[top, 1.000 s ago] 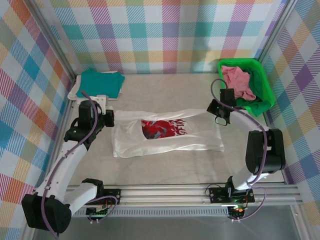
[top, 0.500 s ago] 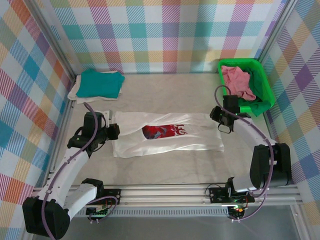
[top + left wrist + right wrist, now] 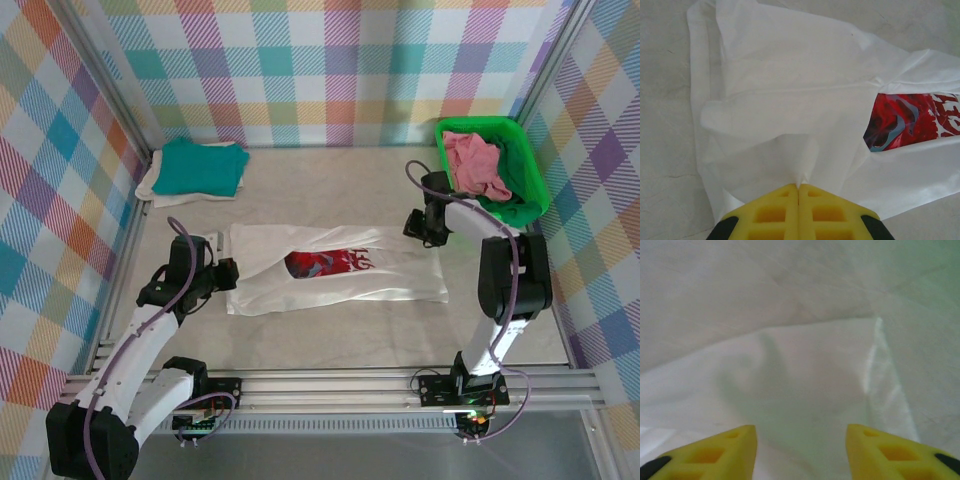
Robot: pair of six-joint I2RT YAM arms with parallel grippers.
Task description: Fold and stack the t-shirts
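Looking at the top view, where does the white t-shirt lie? (Reader)

It lies flat across the middle of the table, folded lengthwise into a band, with its red-and-blue graphic showing through a gap between the folded edges. My left pincer is clamped on a pinch of cloth at the shirt's left end. My right pincer stands with its jaws apart above the right end, nothing between them. (Arm)

How much of the task is done? (Reader)

Judging from the layout, under half. A teal t-shirt sits folded on what looks like a cream t-shirt in the far left corner; I take that pair to be the stack. The white t-shirt has only its long fold. It needs folding across its length and then carrying to the stack. A pink t-shirt lies crumpled in the green basket at the far right, not yet unfolded or laid out. (Arm)
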